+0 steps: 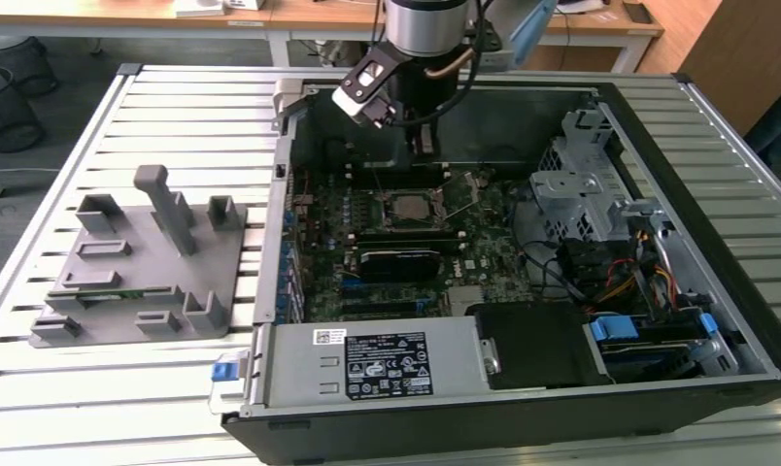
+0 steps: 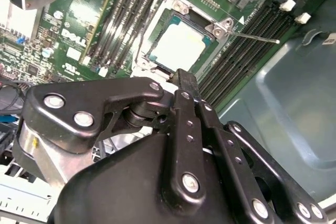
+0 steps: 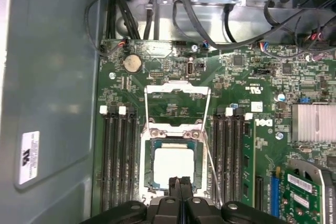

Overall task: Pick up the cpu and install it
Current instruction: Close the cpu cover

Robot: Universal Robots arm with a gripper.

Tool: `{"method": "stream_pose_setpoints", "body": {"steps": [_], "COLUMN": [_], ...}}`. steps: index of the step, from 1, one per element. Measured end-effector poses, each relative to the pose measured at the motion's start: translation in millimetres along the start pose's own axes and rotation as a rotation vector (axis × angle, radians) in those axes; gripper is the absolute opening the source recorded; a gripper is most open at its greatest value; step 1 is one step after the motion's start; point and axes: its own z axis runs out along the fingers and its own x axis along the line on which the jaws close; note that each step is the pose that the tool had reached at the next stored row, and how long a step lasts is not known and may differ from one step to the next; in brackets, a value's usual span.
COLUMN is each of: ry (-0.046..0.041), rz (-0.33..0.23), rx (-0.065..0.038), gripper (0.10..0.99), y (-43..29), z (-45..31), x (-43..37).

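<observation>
The cpu [image 3: 170, 165], a shiny silver square, lies flat in the motherboard socket [image 3: 147, 153], and also shows in the second wrist view [image 2: 178, 45] and the exterior view [image 1: 406, 209]. The socket's metal load frame [image 3: 177, 88] is swung open and its thin lever [image 2: 257, 38] sticks out to one side. My gripper [image 1: 424, 150] hangs inside the open computer case, above the far side of the socket. Its two black fingers [image 3: 176, 184] press together with nothing between them, their tips just over the cpu's edge in both wrist views [image 2: 186, 80].
Memory slots [image 3: 118, 161] flank the socket on both sides. A green card [image 3: 307, 192] and a finned heatsink [image 3: 312, 121] lie nearby. The case holds a power supply [image 1: 378, 359] and a drive cage [image 1: 585, 184]. A grey fixture [image 1: 145, 262] stands on the slatted table at the exterior view's left.
</observation>
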Motion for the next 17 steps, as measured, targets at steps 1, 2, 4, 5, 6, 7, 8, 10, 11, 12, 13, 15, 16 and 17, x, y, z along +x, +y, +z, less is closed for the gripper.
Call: {"method": "stream_pose_setpoints", "body": {"steps": [1, 2, 4, 5, 6, 7, 8, 10, 11, 12, 13, 15, 16, 17], "ry": [0.0001, 0.0, 0.0001, 0.0, 0.0, 0.0001, 0.0, 0.0002, 0.0003, 0.0004, 0.0003, 0.0003, 0.0004, 0.0007], "rz": [0.0, 0.0, 0.0, 0.0, 0.0, 0.0, 0.0, 0.0, 0.0, 0.0, 0.0, 0.0, 0.0, 0.0], "rx": [0.0, 0.0, 0.0, 0.0, 0.001, 0.002, 0.003, 0.007, 0.01, 0.011, 0.012, 0.014, 0.016, 0.02], "gripper": [0.106, 0.106, 0.106, 0.106, 0.106, 0.106, 0.106, 0.106, 0.106, 0.106, 0.106, 0.106, 0.106, 0.106], "y": [0.0, 0.6, 3.1, 5.2, 7.7, 10.4, 12.9, 18.4, 20.7, 22.3, 23.4, 26.1, 27.9, 30.2], "z": [0.0, 0.0, 0.2, 0.3, 0.4, 0.6, 0.7, 1.1, 1.2, 1.3, 1.3, 1.5, 1.6, 1.8], "x": [-1.5, -2.2, -2.6, -2.6, -2.7, -2.8, -2.9, -2.9, -3.0, -3.1, -3.1, -3.1, -3.1, -3.1]}}
